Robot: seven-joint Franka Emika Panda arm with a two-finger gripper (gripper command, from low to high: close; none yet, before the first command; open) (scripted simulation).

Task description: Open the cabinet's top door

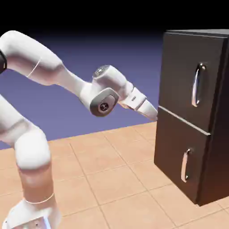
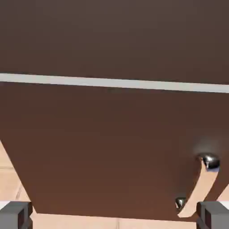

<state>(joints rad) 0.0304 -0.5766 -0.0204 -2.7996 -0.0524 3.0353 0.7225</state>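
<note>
The dark brown cabinet (image 1: 219,134) stands at the right of the exterior view. Its top door (image 1: 181,76) lies flush with the front and carries a long vertical silver handle (image 1: 197,84). My gripper (image 1: 153,113) hovers just left of the cabinet front, at the height of the seam between the two doors, below and left of that handle. It touches nothing. In the hand view wood fills the picture: the top door (image 2: 112,36) lies above a pale seam (image 2: 112,82). The grey fingertips (image 2: 15,214) stand far apart with nothing between them, so the gripper (image 2: 114,217) is open.
The lower door (image 1: 176,152) has a shorter silver handle (image 1: 185,165), which also shows at the hand view's lower right as a short curved handle (image 2: 197,188). Tan floor tiles (image 1: 112,179) spread in front of the cabinet.
</note>
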